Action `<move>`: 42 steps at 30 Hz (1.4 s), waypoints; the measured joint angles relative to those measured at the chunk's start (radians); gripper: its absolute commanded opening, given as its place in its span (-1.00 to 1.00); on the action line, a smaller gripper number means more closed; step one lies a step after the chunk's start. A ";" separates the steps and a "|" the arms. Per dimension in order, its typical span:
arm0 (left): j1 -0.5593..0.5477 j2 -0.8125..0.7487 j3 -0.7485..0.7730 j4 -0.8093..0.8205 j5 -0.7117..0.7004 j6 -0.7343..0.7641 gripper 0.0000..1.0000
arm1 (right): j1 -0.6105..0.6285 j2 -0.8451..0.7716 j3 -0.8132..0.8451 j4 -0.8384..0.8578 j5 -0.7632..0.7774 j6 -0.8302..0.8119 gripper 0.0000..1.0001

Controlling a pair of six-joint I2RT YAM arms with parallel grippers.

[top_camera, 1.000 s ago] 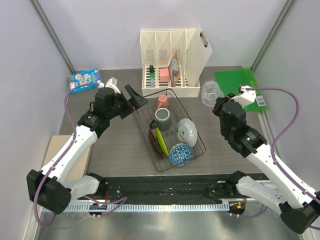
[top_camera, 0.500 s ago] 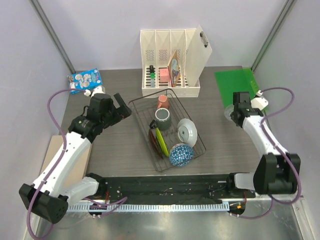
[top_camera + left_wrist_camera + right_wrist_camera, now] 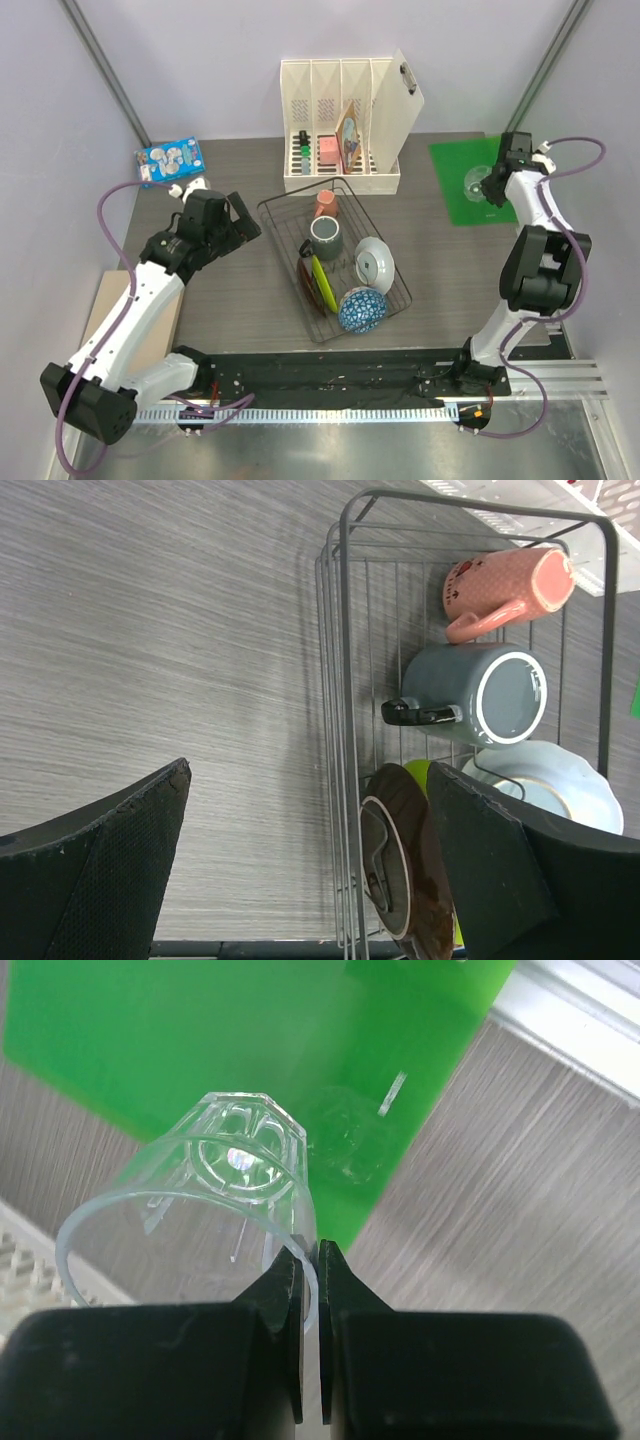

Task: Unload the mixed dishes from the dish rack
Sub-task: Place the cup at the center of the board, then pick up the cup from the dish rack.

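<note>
The dark wire dish rack sits mid-table and holds a pink mug, dark grey mug, white plate, lime-green plate, dark brown plate and blue patterned bowl. My left gripper is open at the rack's left edge, with the brown plate, grey mug and pink mug in its view. My right gripper is shut on the rim of the clear glass, held over the green mat at the far right.
A cream slotted file holder with small items stands behind the rack. A blue packet lies at the far left. A tan board sits at the left table edge. The green mat fills the right wrist view's top.
My right arm swung the clear glass from beside the rack out to the far right, over the green mat. My left gripper drew back left, then settled by the rack's left edge.
</note>
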 measured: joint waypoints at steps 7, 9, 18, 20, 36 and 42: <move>0.000 0.043 -0.005 -0.001 -0.001 0.000 0.99 | -0.089 0.201 0.102 -0.029 -0.070 0.011 -0.98; 0.000 0.055 -0.005 -0.001 -0.004 0.000 1.00 | -0.086 0.226 0.123 -0.028 -0.093 0.021 -0.91; 0.000 0.066 -0.005 -0.002 -0.008 0.001 0.99 | -0.070 0.243 0.163 -0.036 -0.131 0.002 0.26; 0.000 0.066 -0.005 -0.002 -0.008 0.001 1.00 | -0.071 0.243 0.163 -0.034 -0.133 -0.002 0.37; 0.000 0.039 -0.005 0.011 0.006 0.031 0.99 | 0.069 -0.203 -0.087 0.148 -0.333 0.114 0.61; -0.013 0.017 -0.021 0.103 -0.002 0.048 1.00 | 0.484 -0.400 -0.241 0.365 -0.355 -0.018 0.59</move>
